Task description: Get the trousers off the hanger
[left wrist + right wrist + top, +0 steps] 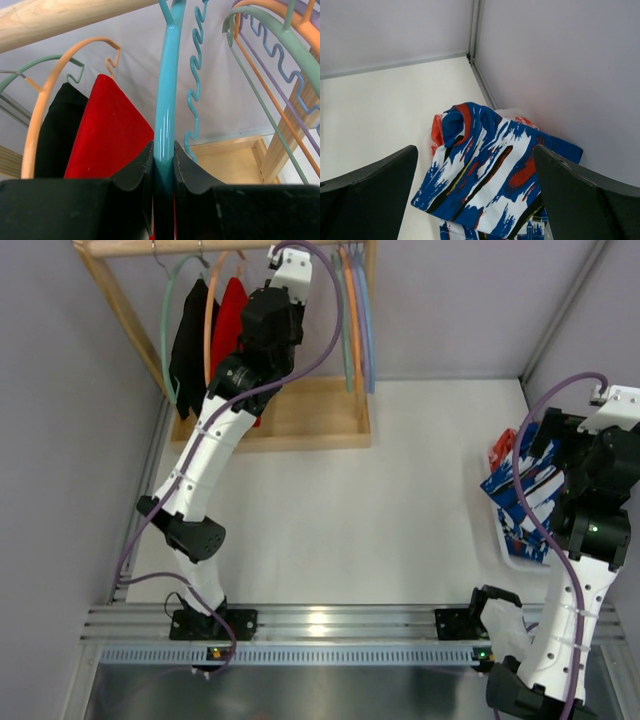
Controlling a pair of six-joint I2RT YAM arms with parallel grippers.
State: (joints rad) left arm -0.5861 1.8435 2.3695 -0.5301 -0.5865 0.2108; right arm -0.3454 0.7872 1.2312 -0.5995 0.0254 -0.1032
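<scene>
The trousers [490,170], blue with white and red patches, lie crumpled on a heap of clothes at the table's right edge [520,495], off any hanger. My right gripper [475,150] hovers well above them, open and empty; it also shows in the top view [555,480]. My left gripper [163,150] is up at the rack [268,302] and is shut on the loop of the light-blue hanger [167,90]. The hanger's wavy bar [195,75] hangs bare behind the loop. In the top view the hanger is hidden by the left gripper.
The wooden rack [300,430] stands at the back left. A black garment [188,335] on a pale green hanger and a red garment [230,320] on an orange hanger hang left of my left gripper. Several empty hangers [352,320] hang to its right. A white tray [512,558] holds the clothes heap.
</scene>
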